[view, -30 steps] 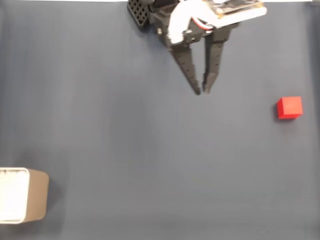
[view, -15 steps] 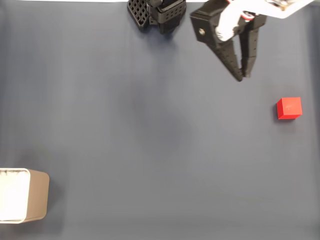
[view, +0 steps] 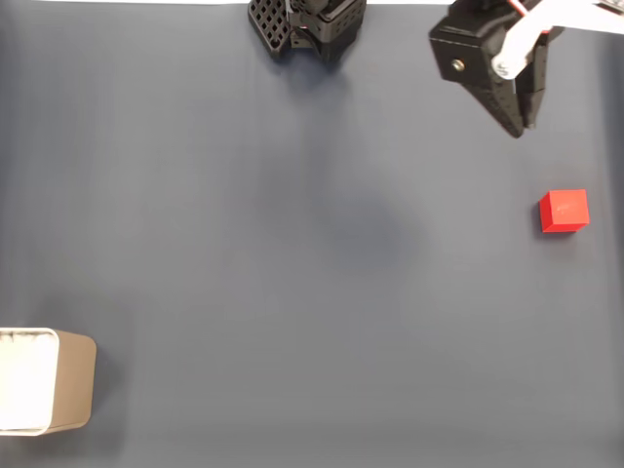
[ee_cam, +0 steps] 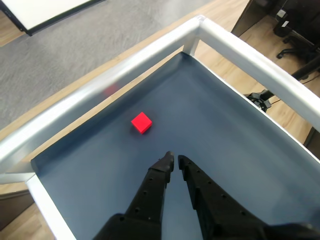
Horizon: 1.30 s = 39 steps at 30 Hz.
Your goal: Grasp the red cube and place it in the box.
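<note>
The red cube (view: 565, 210) rests on the dark blue mat at the right side of the fixed view, with nothing touching it. My gripper (view: 522, 130) hangs at the upper right, its black fingers pointing down, tips together and empty, a short way above-left of the cube in the picture. In the wrist view the gripper (ee_cam: 175, 159) points at the red cube (ee_cam: 141, 122), which lies ahead and slightly left, well apart from the fingertips. The tan box (view: 76, 380) with its white interior stands at the bottom left edge of the fixed view, far from both.
The arm's black base (view: 307, 24) sits at the top centre of the fixed view. In the wrist view a raised silver rim (ee_cam: 100, 85) borders the mat just beyond the cube, with a corner at the upper right.
The gripper has swung from top centre to the upper right, nearer the cube, and its fingertips have stayed close together. Cube and box have not moved.
</note>
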Motion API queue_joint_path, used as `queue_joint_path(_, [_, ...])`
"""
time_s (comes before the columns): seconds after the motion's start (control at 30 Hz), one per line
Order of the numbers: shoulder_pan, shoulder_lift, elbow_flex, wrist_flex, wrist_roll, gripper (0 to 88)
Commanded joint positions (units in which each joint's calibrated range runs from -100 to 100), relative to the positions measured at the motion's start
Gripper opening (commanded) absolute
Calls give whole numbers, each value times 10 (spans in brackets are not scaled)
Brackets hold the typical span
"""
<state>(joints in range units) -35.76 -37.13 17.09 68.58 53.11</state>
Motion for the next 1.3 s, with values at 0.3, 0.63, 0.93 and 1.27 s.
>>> queue_joint_path(0.3, [-76, 50, 5, -22, -9, 15])
queue_joint_path(0.63, [-99, 95, 12, -52, -10, 102])
queue_joint_path(0.93, [-102, 121, 41, -70, -6, 176])
queue_joint_path(1.27, [-100, 162, 50, -96, -11, 262])
